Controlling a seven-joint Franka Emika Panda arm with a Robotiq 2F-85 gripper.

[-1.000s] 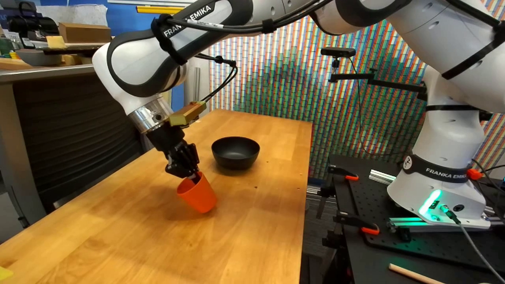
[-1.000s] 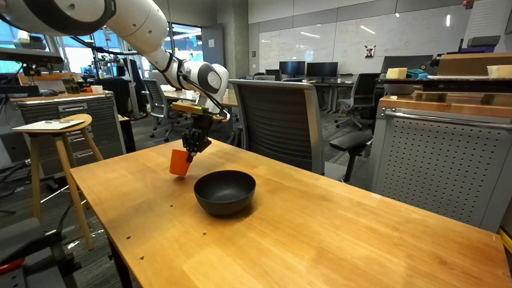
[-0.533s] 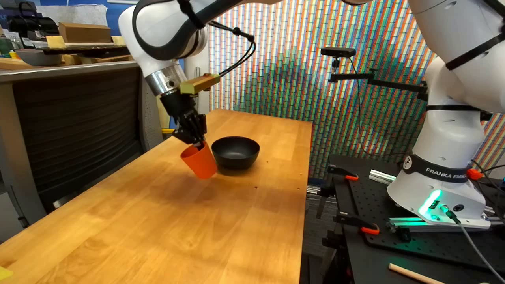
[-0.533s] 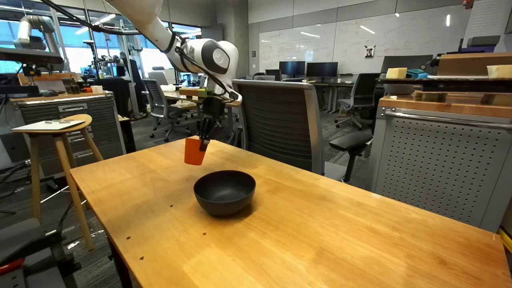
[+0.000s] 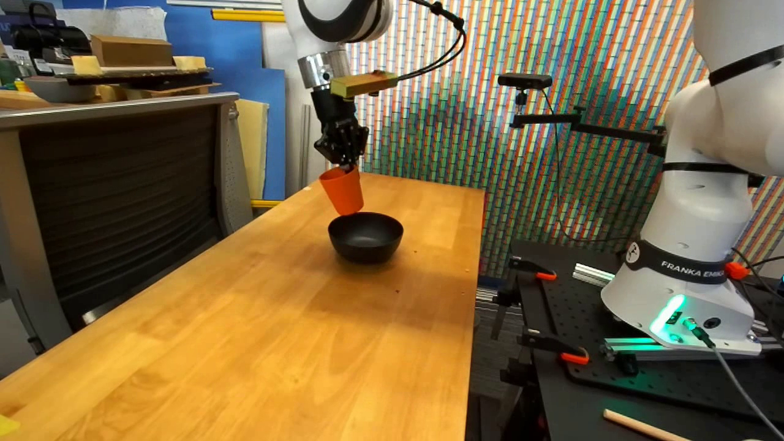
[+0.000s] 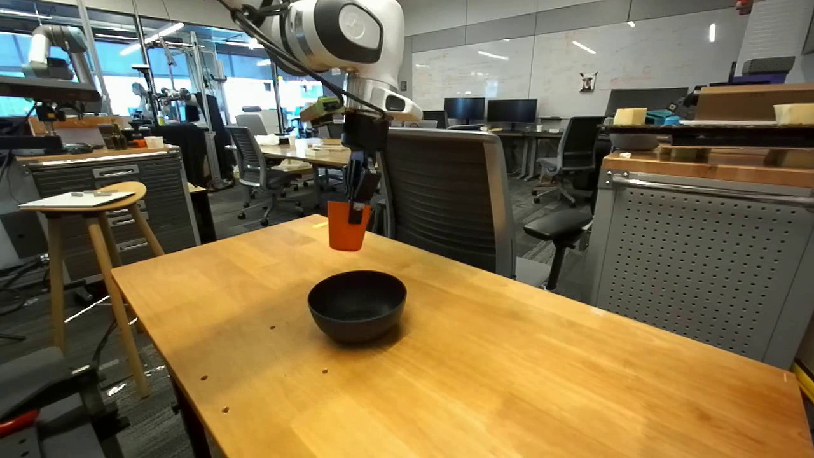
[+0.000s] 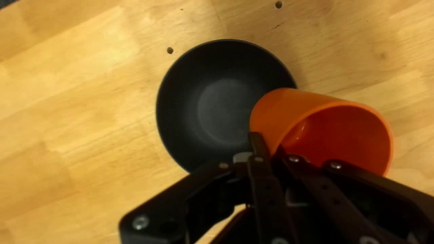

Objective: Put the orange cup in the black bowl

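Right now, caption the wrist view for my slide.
The gripper pinches the orange cup by its wall, partly hiding the black bowl below.

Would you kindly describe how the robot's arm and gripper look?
The rounded white arm has black cables, a black base band lettered FRANKA in white, a silver metal wrist collar and an olive-yellow rectangular block; the black gripper has jointed fingers with silver screws.

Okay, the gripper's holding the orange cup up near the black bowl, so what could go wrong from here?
The gripper pinches the orange cup by one side of its wall, so it might swivel or slip. The cup hangs tilted and could topple on release. In the wrist view it overlaps one side of the black bowl, so lowering straight down might clip the bowl.
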